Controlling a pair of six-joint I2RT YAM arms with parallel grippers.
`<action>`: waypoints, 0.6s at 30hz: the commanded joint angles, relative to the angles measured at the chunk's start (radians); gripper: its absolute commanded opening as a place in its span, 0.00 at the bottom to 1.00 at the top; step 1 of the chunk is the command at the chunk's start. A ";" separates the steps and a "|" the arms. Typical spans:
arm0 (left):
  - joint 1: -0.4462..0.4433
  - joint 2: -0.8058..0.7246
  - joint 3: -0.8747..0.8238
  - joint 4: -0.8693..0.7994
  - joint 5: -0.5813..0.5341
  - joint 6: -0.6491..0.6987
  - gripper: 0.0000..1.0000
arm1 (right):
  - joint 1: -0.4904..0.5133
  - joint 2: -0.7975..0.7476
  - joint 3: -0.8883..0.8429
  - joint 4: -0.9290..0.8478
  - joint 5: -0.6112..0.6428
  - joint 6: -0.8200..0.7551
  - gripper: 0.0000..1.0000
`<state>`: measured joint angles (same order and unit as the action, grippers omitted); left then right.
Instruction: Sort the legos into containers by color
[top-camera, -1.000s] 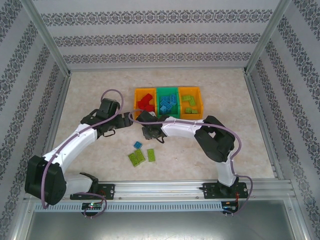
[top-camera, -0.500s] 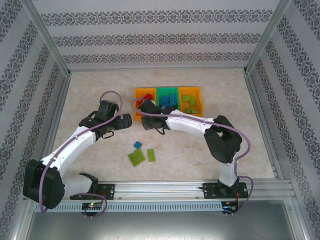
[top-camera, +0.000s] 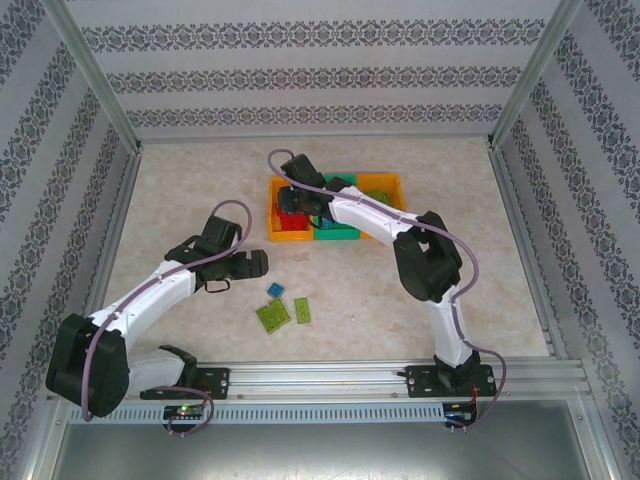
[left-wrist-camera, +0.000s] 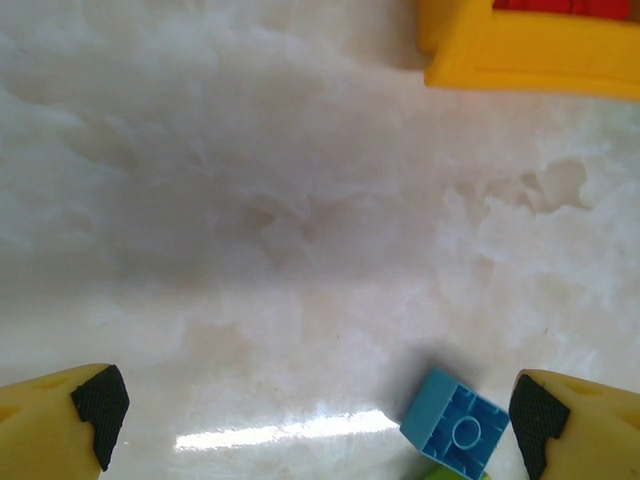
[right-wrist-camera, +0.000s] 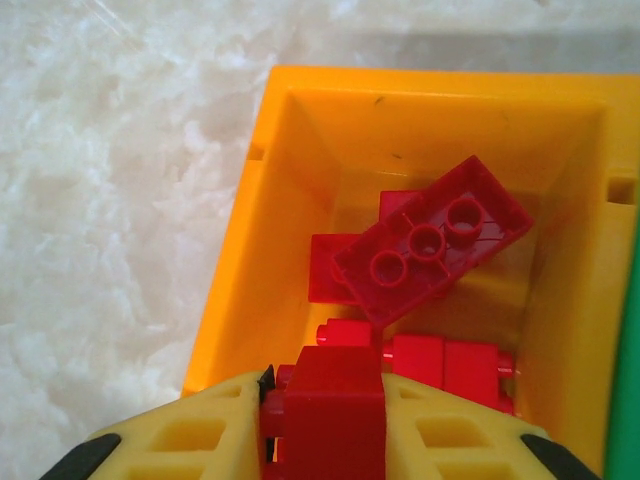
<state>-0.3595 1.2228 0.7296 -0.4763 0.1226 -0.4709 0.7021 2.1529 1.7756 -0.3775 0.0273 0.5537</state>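
1. Over the last second the right arm has swung from the bare table in front of the left orange plastic bin (top-camera: 288, 237) to a spot above that bin. The left gripper (top-camera: 255, 263) has slid a little nearer the loose bricks.
2. Seen from overhead, the right arm reaches forward and leftward, its elbow bent. Its wrist hangs over the left orange bin and hides part of the green plastic bin (top-camera: 337, 235) just right of it. A second orange bin (top-camera: 385, 179) sits further right.
3. The left arm stretches low and diagonally, ending in front of the left orange bin and to its left.
4. From the wrist camera, the right gripper (right-wrist-camera: 333, 400) is clamped on a red studded plastic brick (right-wrist-camera: 335, 375), held above that bin's near end. More red bricks (right-wrist-camera: 430, 245) lie inside.
5. The left wrist camera shows the left gripper (left-wrist-camera: 318, 412) spread wide and empty. A blue square plastic brick (left-wrist-camera: 455, 432) lies beside its right pad (left-wrist-camera: 530, 420), and the bin's corner (left-wrist-camera: 520, 55) is at top right.
6. Overhead, three lime green flat bricks (top-camera: 271, 316) lie just beyond the blue one, further from the bin.
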 joint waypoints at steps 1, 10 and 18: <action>-0.035 0.015 -0.003 0.047 0.038 0.035 0.98 | -0.011 0.042 0.059 -0.032 -0.030 0.013 0.32; -0.104 0.081 0.019 0.043 0.054 0.051 0.90 | -0.013 0.045 0.060 -0.035 -0.049 0.032 0.61; -0.159 0.122 0.033 0.054 0.064 0.059 0.85 | -0.006 -0.115 -0.060 0.023 -0.047 0.030 0.77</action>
<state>-0.4950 1.3304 0.7334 -0.4545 0.1776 -0.4381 0.6964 2.1407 1.7489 -0.3843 -0.0200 0.5816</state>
